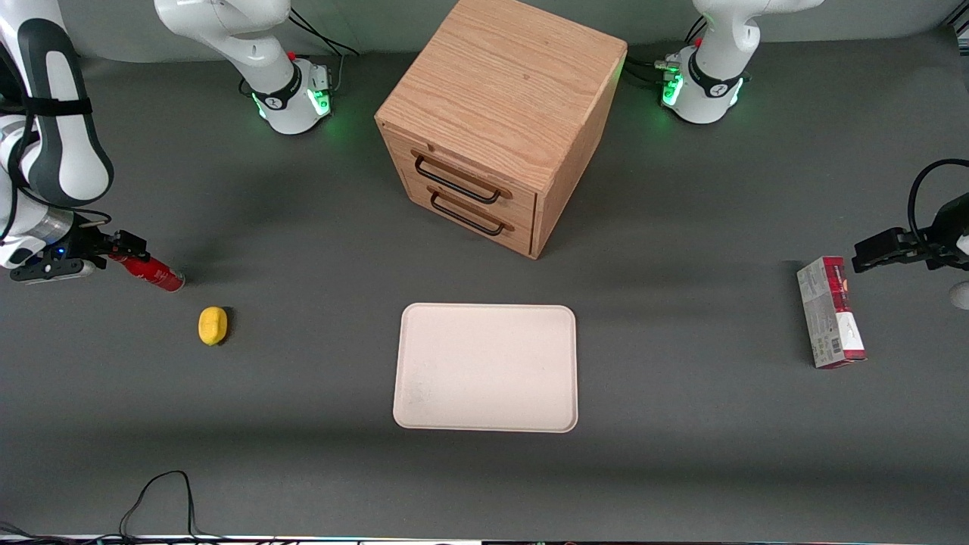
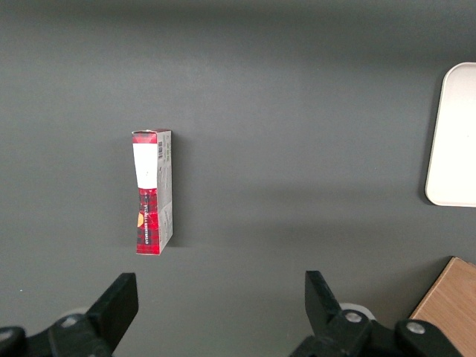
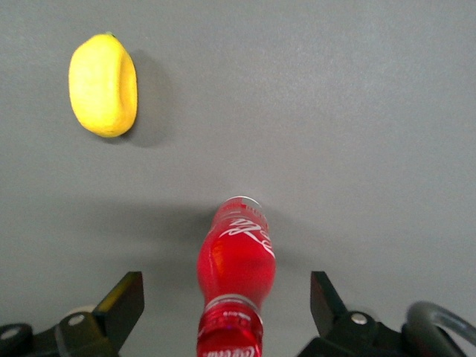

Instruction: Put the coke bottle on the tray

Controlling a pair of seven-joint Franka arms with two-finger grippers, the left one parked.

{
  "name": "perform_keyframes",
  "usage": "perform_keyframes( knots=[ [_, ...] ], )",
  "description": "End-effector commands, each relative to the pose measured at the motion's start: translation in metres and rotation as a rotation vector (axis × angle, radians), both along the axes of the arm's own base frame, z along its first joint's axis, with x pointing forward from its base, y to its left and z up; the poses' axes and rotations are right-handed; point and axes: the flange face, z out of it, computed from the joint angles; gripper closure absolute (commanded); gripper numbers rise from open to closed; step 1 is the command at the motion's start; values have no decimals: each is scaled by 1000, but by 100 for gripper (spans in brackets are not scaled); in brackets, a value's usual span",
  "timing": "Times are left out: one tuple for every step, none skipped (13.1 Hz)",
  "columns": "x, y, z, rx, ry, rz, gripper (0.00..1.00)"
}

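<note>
**Gripper straddles the coke bottle, jaws spread wide**

The gripper point(image 3: 227, 309) hovers at the working arm's end of the table, its two fingers point(image 3: 119, 305) set wide apart with the coke bottle point(image 3: 234, 286) lying between them. Neither pad touches the bottle; clear gaps show on both sides. The bottle's red cap lies closest to the gripper and its base points away from it. A yellow lemon point(image 3: 103, 85) rests near the bottle's base, off to one side. The cream tray point(image 1: 485, 367) lies well apart from the gripper, toward the table's middle, in front of the wooden drawer cabinet point(image 1: 500, 121).
</note>
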Motion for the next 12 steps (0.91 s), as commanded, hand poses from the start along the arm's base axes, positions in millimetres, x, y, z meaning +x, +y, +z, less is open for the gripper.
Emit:
perform_keyframes(
  knots=[
    [-3,-2,-2,16,-12,12,19],
    [-3,-1,-2,17,-9,12,37],
    [-4,-1,-3,20,-5,10,51],
    [-4,-1,-3,21,-4,10,64],
    [-4,-1,-3,23,-2,10,72],
    [-5,-1,-2,27,2,9,80],
    [-4,0,-1,30,4,11,86],
    [-3,2,2,32,2,8,91],
    [3,5,10,36,-4,8,94],
    [13,7,23,41,-4,11,94],
    [30,14,45,50,6,15,95],
    [46,25,70,67,26,23,95]
  ],
)
